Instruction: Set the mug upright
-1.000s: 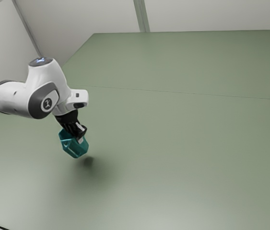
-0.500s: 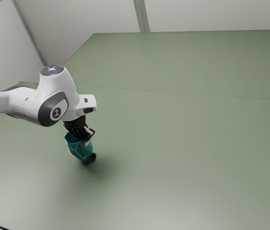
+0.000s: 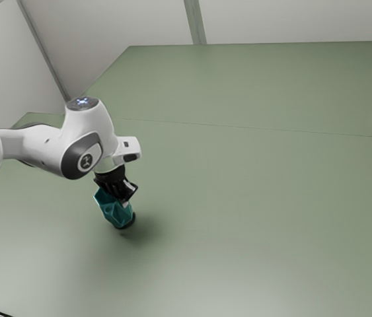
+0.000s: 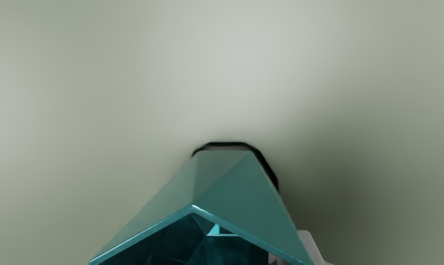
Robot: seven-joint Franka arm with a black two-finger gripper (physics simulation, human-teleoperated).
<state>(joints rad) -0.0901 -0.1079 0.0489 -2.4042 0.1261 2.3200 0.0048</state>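
Mug [image 3: 113, 211], teal, beneath tool [image 3: 126, 200], touching it

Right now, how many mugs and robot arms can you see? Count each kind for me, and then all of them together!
Mugs: 1, the teal one
Robot arms: 1, the mostly white one
Total: 2

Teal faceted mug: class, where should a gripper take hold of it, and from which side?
Probably the thin rim wall of the mug, approached from above, with the fingers straddling it, one inside, one outside. The mug leans with its open mouth facing up toward the gripper, so that edge seems easiest to reach.
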